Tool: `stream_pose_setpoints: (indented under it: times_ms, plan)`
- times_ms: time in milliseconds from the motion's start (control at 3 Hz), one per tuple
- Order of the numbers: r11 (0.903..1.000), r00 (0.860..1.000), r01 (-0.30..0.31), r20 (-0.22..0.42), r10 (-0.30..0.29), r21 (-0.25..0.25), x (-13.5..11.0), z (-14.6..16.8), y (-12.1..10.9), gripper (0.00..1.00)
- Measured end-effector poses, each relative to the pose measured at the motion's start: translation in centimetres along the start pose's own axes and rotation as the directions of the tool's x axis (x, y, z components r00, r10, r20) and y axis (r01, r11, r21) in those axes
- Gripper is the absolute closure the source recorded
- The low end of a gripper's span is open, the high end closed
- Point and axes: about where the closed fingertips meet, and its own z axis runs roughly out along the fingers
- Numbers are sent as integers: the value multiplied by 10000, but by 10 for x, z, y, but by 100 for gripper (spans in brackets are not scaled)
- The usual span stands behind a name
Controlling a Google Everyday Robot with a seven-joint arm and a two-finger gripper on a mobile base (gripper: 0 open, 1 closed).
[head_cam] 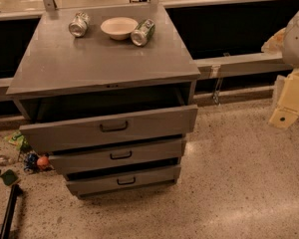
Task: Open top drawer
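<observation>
The grey cabinet (89,63) stands in the middle of the camera view. Its top drawer (65,132) is the widest front, with a small black pull handle (113,127) at centre. It stands pulled out from the cabinet, with a dark gap showing between its front and the cabinet top. My gripper (290,99), pale yellow below the white arm (298,36), is at the right edge of the view. It is well to the right of the drawer and apart from it.
Two shorter drawers, middle (154,152) and bottom (89,185), sit below, each slightly out. On the cabinet top are a white bowl (119,27) and two cans (79,25) (142,32). Small clutter (32,161) lies on the floor at left. A black pole (9,210) is at bottom left.
</observation>
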Motion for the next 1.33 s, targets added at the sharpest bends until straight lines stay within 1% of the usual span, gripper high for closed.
stream_pose_setpoints:
  times_ms: [333, 667, 1000, 1333]
  plan:
    - [10000, 10000, 0, 0, 0, 0, 0, 0, 0, 0]
    - [9990, 9980, -214, 588, 237, -391, -3, 35, 0, 0]
    - [9951, 9884, 41, 1516, 109, -985, -12, 96, 0, 0]
    - [9857, 9602, 1284, 2625, -959, -1095, -35, 154, -8, 0]
